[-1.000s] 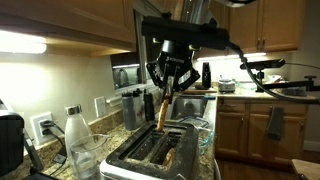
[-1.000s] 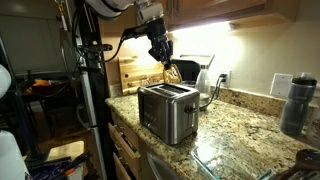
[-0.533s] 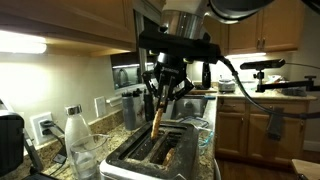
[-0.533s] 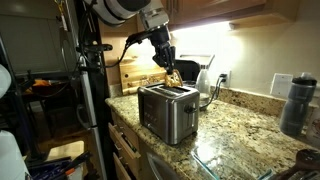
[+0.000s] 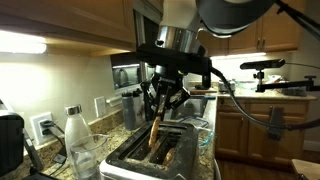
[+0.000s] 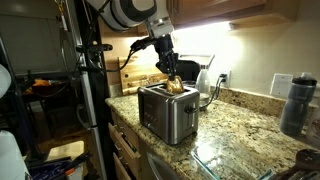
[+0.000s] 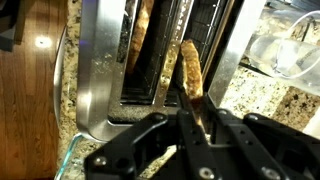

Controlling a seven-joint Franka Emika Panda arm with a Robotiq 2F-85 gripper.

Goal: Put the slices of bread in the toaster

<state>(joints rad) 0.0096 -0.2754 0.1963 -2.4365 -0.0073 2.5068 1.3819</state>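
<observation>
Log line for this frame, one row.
gripper: shut on held bread slice | held bread slice: tilted, lower end at toaster empty slot | other bread slice: inside toaster

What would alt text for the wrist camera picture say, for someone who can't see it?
A black claw grips a slice of bread on edge over a slot of a silver toaster; another slice already sits in the neighbouring slot.
</observation>
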